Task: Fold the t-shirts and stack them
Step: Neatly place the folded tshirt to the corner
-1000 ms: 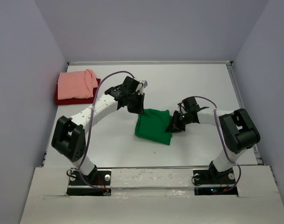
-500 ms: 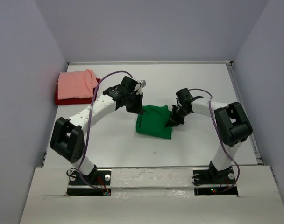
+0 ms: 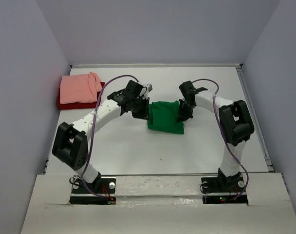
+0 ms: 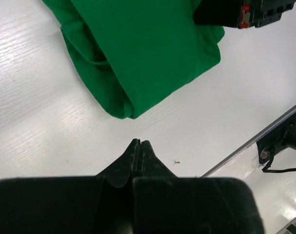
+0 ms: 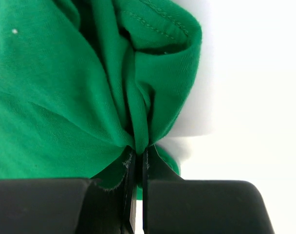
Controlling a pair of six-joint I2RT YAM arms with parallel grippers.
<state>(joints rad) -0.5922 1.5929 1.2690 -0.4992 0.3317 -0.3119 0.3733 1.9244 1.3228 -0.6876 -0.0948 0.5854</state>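
Clamping the bright green cloth t-shirt (image 3: 166,117), the right gripper (image 3: 181,117) had dragged it, still unstacked, right of the salmon pink cloth t-shirt (image 3: 80,87); the left gripper (image 4: 139,144) sat closed, empty.

The folded bright green cloth t-shirt (image 3: 165,118) lies on the white tabletop (image 3: 196,146) between both pincers, just ahead of the left gripper (image 3: 143,113), its right edge inside the right gripper (image 3: 183,113). Well left of the left gripper, farther back, the salmon pink cloth t-shirt (image 3: 79,87) lies atop the dark red cloth t-shirt (image 3: 64,104).
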